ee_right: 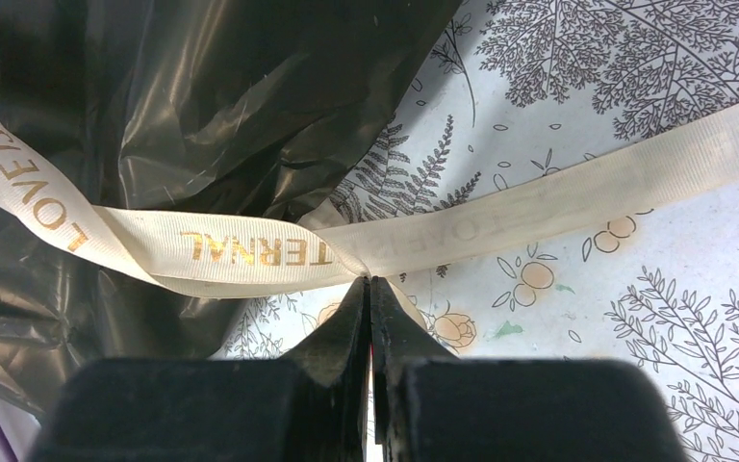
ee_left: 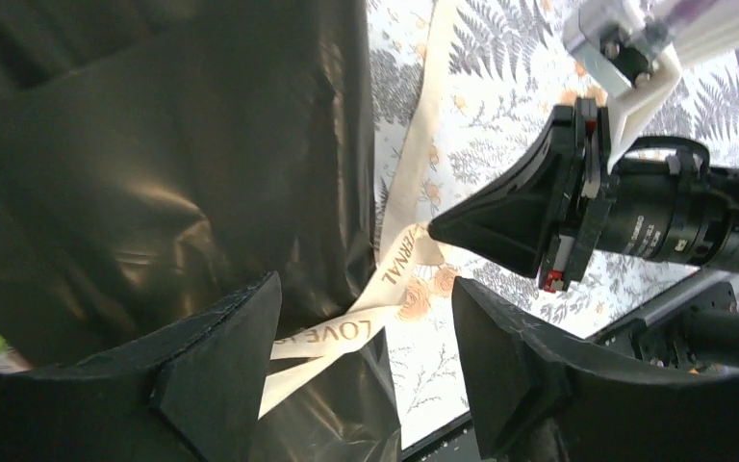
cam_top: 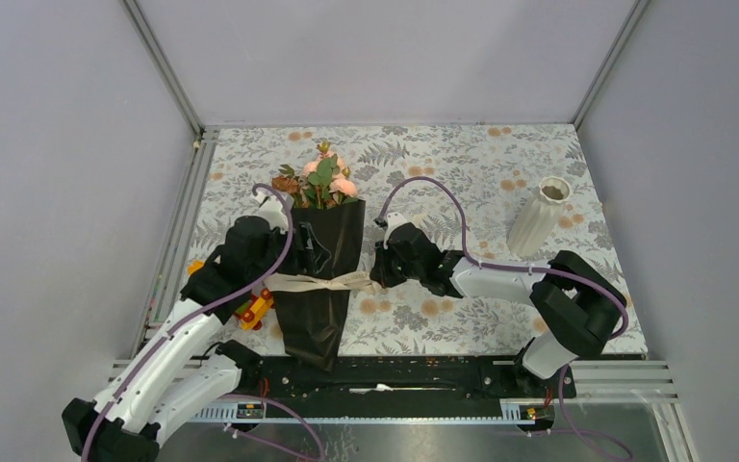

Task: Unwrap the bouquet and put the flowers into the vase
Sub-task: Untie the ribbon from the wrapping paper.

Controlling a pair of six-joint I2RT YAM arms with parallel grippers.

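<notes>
Plainly, cream ribbon (ee_right: 250, 252) reads "LOVE IS ETERNAL"

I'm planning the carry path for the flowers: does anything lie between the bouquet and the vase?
Only the right arm itself: its shut tool, tips at the ribbon, and its forearm stretch between the bouquet and the vase. No loose object shows there.

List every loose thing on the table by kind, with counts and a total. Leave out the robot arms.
Bouquet: 1
Ribbon tied round it: 1
Vase: 1
Toy car, partly behind the left arm: 1
Total: 4
</notes>
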